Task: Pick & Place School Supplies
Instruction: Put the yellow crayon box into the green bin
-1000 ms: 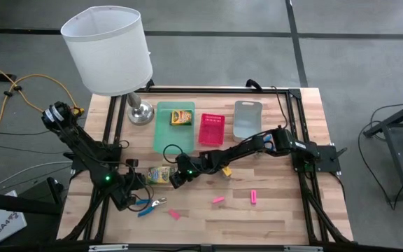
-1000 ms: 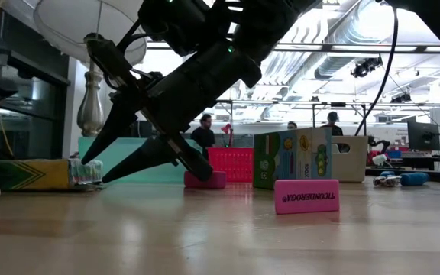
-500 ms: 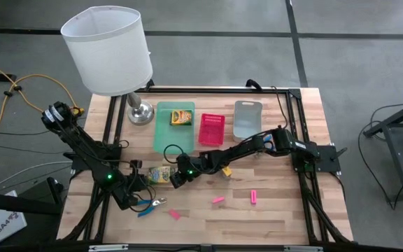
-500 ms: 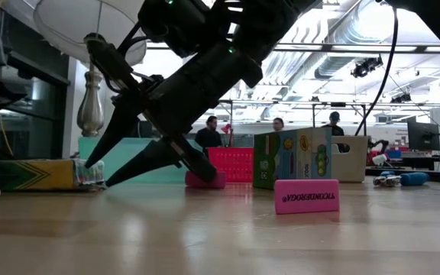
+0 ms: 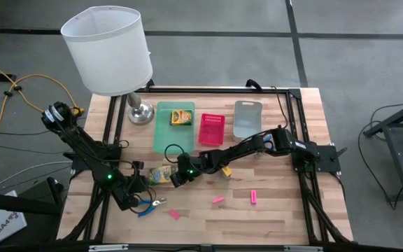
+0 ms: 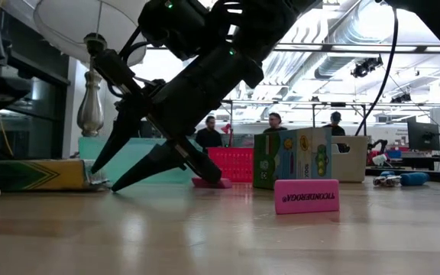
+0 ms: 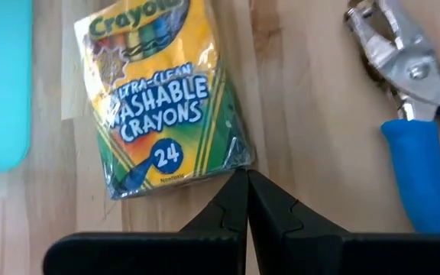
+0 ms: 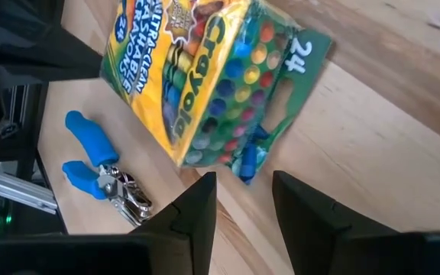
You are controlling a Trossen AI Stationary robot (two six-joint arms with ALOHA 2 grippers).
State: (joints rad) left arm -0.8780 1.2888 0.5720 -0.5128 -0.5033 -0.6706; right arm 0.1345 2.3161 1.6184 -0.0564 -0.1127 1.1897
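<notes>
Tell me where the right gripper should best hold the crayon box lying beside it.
Probably across the crayon box's narrow green end, from the right gripper's side. The box lies flat, that end faces the open fingers, and the shut left gripper sits on its other side.

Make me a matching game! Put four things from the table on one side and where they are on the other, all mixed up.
Things:
1. crayon box
2. lamp
3. blue-handled tool
4. left gripper

Places or states:
A. on the bare wood near the left arm
B. shut, tips at the corner of a second crayon box
C. inside the green tray
D. standing at the table's far left corner

Pairs: 1-C, 2-D, 3-A, 4-B
</notes>
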